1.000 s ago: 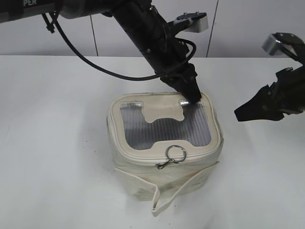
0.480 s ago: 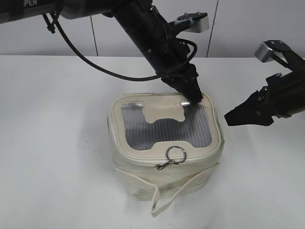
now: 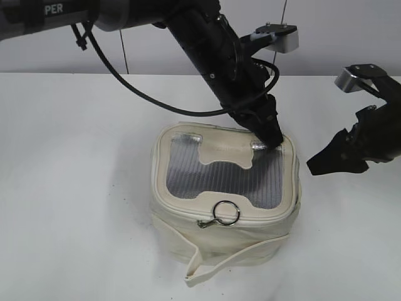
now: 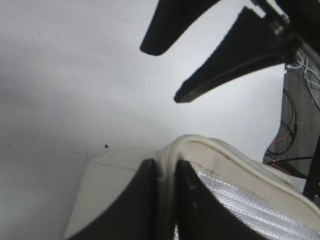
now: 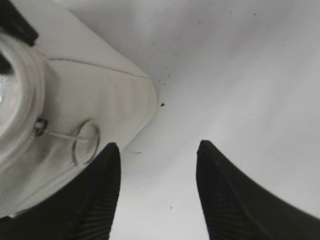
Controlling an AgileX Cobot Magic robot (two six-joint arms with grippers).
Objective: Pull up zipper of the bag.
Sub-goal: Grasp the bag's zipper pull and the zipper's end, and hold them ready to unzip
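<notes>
— Progress so far? Where's the bag (image 3: 225,200)?

— Centre of the counter (image 3: 75,188). Left claw (image 3: 270,139) pinches its rear rim near the right corner, closed on the fabric. The zipper (image 3: 216,221) ring lies untouched at the front.

— And at the right of the frame?

— Right claw (image 3: 322,162) hangs spread, empty. The pull itself seems not yet begun.

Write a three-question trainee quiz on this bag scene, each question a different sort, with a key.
1. True or false: the left hand is clamped on the rim of the bag.
2. The right hand is: A) gripping the ring, B) open beside the bag, C) on the strap.
3. Fill in: the round ring on the zipper pull lies at the bag's ____ edge in the exterior view.

Key: 1 true; 2 B; 3 front.
</notes>
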